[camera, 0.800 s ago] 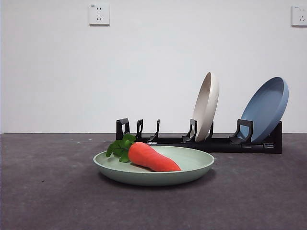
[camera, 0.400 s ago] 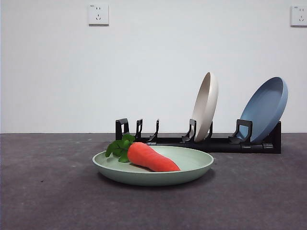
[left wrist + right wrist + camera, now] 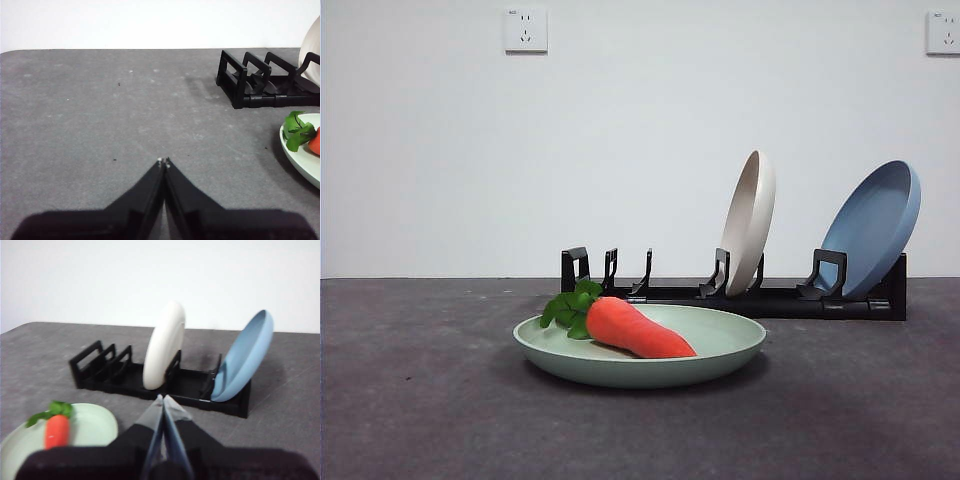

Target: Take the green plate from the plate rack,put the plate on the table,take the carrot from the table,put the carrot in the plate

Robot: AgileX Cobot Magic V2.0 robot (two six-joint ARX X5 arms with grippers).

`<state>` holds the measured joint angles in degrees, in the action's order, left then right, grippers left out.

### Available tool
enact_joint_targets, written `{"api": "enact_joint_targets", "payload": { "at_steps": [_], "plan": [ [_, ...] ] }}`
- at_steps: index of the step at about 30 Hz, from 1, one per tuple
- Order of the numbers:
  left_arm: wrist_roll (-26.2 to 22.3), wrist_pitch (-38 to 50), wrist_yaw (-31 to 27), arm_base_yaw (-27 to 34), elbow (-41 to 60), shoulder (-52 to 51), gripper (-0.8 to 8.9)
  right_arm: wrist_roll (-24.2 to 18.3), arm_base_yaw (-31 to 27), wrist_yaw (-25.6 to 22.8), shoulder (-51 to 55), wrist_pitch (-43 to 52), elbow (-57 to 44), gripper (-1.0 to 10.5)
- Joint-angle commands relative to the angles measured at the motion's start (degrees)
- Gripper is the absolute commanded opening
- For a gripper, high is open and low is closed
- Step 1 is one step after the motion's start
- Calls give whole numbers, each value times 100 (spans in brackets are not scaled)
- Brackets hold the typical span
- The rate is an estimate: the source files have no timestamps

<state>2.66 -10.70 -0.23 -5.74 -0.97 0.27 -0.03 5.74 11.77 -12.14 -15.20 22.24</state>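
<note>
The green plate point(image 3: 640, 355) lies flat on the table point(image 3: 420, 400) in front of the plate rack point(image 3: 740, 293). The carrot point(image 3: 630, 328) lies in the plate, its leaves toward the rack's empty slots. The plate point(image 3: 90, 427) and carrot point(image 3: 56, 430) also show in the right wrist view, and the plate's edge point(image 3: 302, 160) with the carrot's leaves point(image 3: 297, 132) in the left wrist view. My left gripper point(image 3: 163, 161) is shut and empty, held above bare table away from the plate. My right gripper point(image 3: 162, 399) is shut and empty, facing the rack point(image 3: 150, 377) from a distance. Neither arm shows in the front view.
A cream plate point(image 3: 750, 222) and a blue plate point(image 3: 873, 228) stand tilted in the rack's slots. Several slots at the rack's other end point(image 3: 250, 77) stand without plates. A white wall with two sockets point(image 3: 525, 30) is behind the table.
</note>
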Motion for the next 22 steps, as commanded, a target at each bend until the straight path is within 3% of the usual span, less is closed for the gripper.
{"api": "enact_joint_targets", "payload": {
  "at_steps": [1, 13, 22],
  "plan": [
    [37, 22, 37, 22, 79, -15, -3, -35, -50, -31, 332, 553, -691, 1],
    [39, 22, 37, 22, 79, -15, -3, 358, -48, -590, 1152, 997, -2006, 1],
    [39, 22, 37, 22, 79, -15, -3, 450, -48, -592, 1209, 579, -2190, 1]
  ]
}}
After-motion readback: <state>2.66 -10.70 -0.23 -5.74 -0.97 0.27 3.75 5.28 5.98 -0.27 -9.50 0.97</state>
